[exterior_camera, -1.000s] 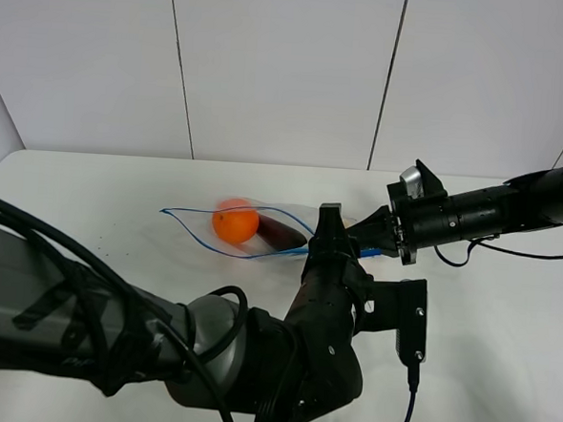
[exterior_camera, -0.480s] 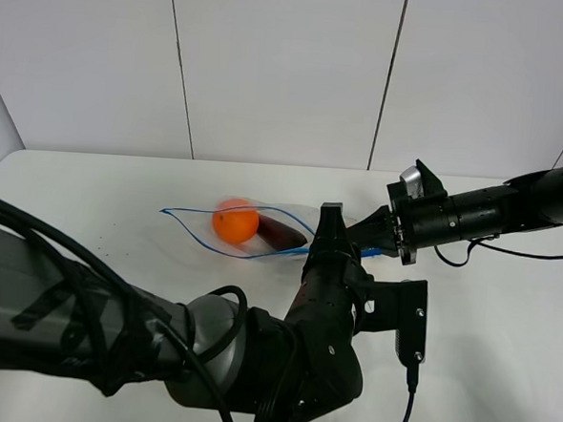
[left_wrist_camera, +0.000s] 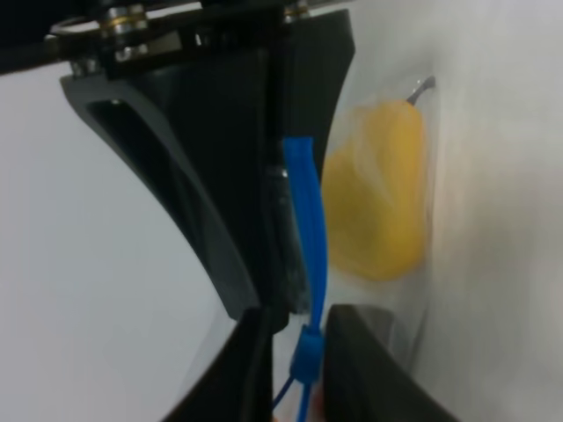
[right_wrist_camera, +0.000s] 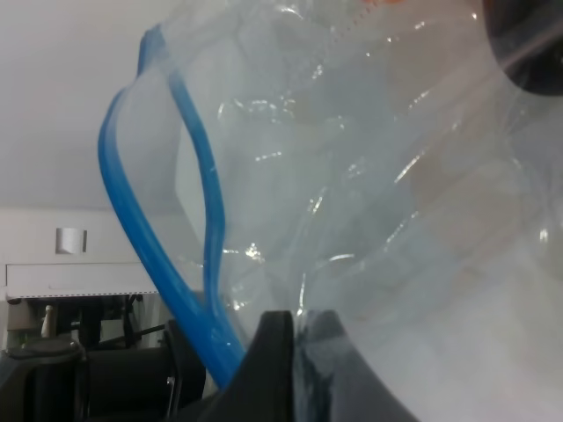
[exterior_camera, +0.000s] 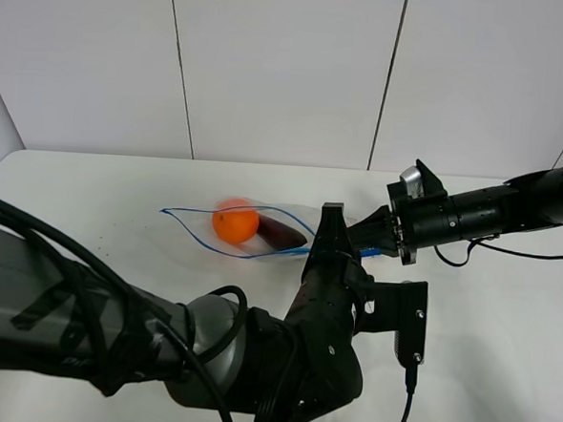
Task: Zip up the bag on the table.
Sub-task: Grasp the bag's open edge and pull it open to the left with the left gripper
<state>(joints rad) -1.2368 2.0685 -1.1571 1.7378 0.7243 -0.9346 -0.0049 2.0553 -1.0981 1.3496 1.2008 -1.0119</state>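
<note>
Your bag (exterior_camera: 190,226) lies on the table (exterior_camera: 81,208) near the middle of its far edge. Its blue zipper strip (left_wrist_camera: 308,220) gapes open toward the table's left edge, and an orange fruit (exterior_camera: 235,224) and a dark purple item (exterior_camera: 282,234) sit inside. At the bag's right end, your left gripper (left_wrist_camera: 303,352) pinches the zipper strip narrowly. Your right gripper (right_wrist_camera: 299,352) clamps the clear plastic just beside it.

The high camera looks down over the flat white table (exterior_camera: 81,208) toward a panelled white wall (exterior_camera: 271,67); both wrist cameras sit close — all three share the blue zipper strip (left_wrist_camera: 308,220) of the clear crinkly plastic bag (exterior_camera: 261,231).
</note>
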